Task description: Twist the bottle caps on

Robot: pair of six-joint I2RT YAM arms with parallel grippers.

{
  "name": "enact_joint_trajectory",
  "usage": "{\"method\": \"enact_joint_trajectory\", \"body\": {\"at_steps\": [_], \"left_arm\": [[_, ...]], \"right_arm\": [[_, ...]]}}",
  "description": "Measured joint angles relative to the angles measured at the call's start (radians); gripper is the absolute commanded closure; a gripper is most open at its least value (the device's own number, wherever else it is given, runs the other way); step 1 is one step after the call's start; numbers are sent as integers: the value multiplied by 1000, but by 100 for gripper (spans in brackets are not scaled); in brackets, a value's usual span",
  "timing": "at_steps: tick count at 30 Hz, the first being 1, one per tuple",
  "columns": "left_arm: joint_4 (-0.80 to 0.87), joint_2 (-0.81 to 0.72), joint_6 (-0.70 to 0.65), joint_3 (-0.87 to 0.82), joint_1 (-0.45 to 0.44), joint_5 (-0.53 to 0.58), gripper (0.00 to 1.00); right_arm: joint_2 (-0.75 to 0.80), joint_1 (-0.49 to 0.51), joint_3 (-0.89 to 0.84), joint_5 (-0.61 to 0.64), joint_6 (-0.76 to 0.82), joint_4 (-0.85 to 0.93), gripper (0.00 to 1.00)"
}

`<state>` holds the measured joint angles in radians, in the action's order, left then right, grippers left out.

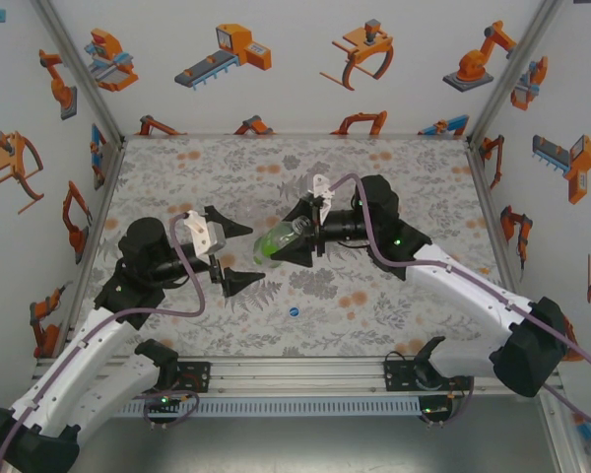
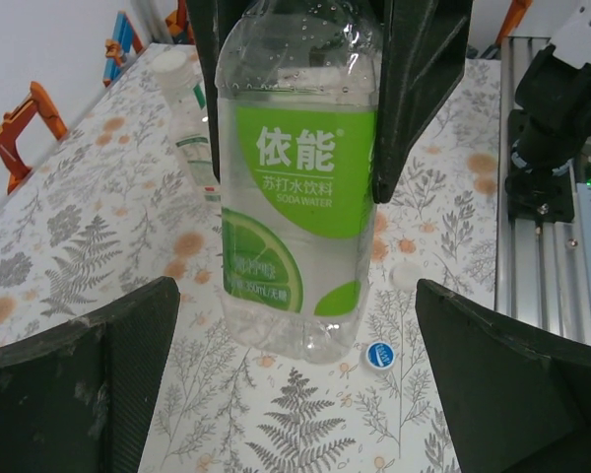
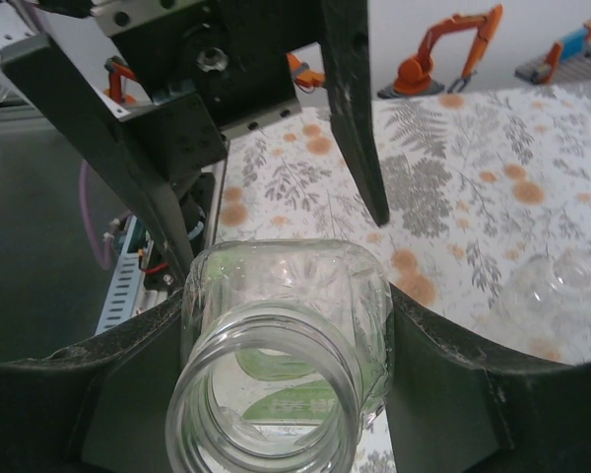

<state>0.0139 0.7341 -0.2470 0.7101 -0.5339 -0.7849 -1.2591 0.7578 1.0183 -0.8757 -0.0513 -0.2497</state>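
Starting at the left, the left gripper (image 1: 250, 253) stands with its jaws wide apart. Its fingers (image 2: 89, 365) frame the lower part of a clear plastic bottle with a green label (image 2: 295, 187) without touching it. That bottle hangs tilted above the floral-patterned table (image 1: 394, 168), base towards the left arm. Its threaded neck (image 3: 266, 394) is open and has no cap on it.

On the table just below the bottle lies a small blue round plastic cap (image 1: 293, 311). In the left wrist view a pale disc (image 2: 406, 275) near it may be a white cap, though I cannot be sure. Further right, the right gripper (image 1: 300, 236) is clamped on the bottle's upper body, with the neck pointing back at its own wrist camera. A second clear bottle (image 3: 561, 276) rests on the table beyond.

The step in hand looks like presenting the bottle for a handover, with no cap yet fitted to it. Next, the left jaws would need to close squarely on the lower body. The right could then let go, fetch the blue cap and reach the neck.
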Motion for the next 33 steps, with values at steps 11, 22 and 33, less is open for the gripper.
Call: {"method": "enact_joint_trajectory", "body": {"at_steps": [11, 22, 33], "left_arm": [[-6, 17, 8, 0, 0, -73, 2], [-5, 35, 13, 0, 0, -118, 15], [-2, 35, 18, 0, 5, -133, 35]], "right_arm": [[-65, 86, 16, -22, 0, -84, 81], [-85, 123, 44, -18, -6, -188, 82], [-118, 135, 45, -10, -19, -205, 84]]}}
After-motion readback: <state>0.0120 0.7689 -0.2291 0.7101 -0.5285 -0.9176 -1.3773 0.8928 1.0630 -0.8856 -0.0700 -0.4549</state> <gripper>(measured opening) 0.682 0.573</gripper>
